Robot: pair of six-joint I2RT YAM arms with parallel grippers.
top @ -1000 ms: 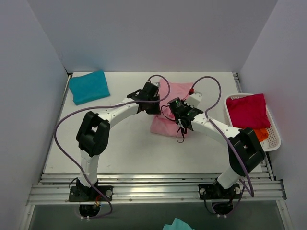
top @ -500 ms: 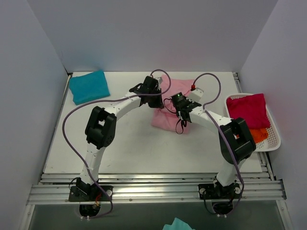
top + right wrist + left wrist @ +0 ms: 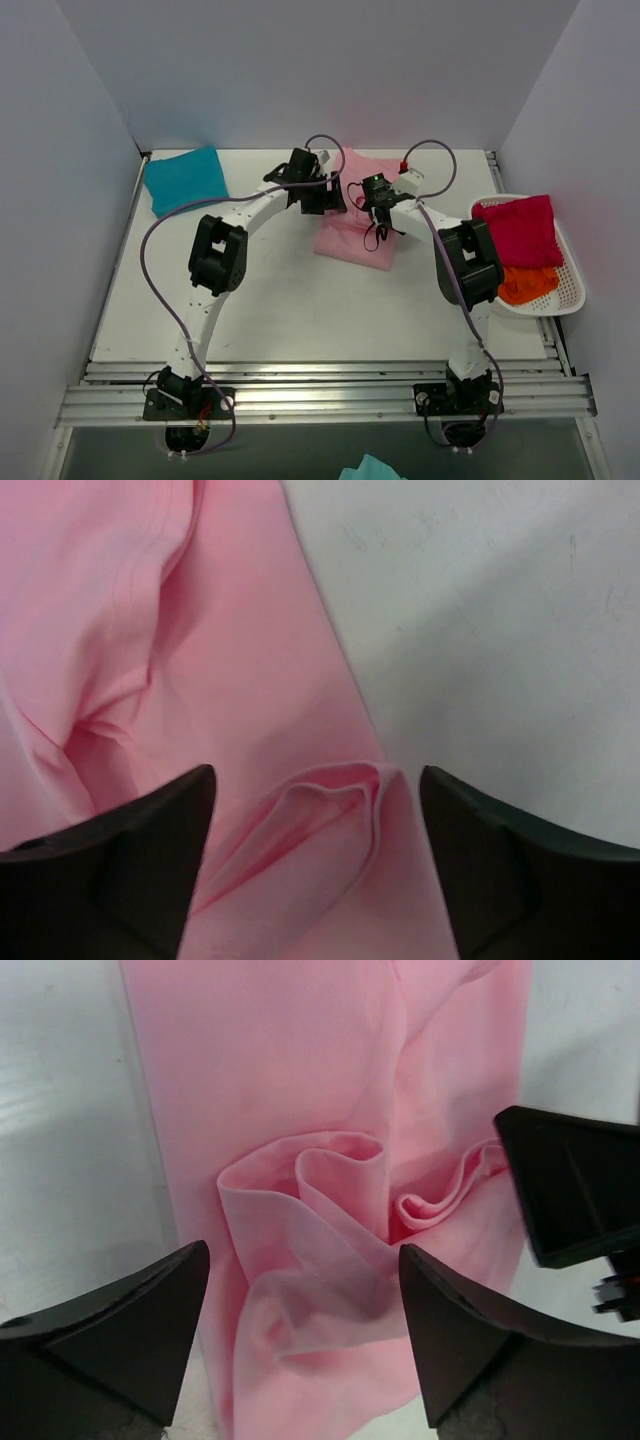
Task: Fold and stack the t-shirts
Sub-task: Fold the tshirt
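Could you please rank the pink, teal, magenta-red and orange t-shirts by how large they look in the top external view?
1. pink t-shirt, clearly the largest.
2. teal t-shirt and magenta-red t-shirt, too alike to rank.
3. orange t-shirt, only a patch showing under the magenta-red one.

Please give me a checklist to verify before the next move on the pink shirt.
1. Left gripper open, holding nothing: ok.
2. Right gripper open, holding nothing: ok.
3. Pink shirt lying flat: not ok, cloth bunched under both grippers.
4. Teal shirt folded, far left: ok.
5. Red shirt and orange shirt out of the basket: not ok.
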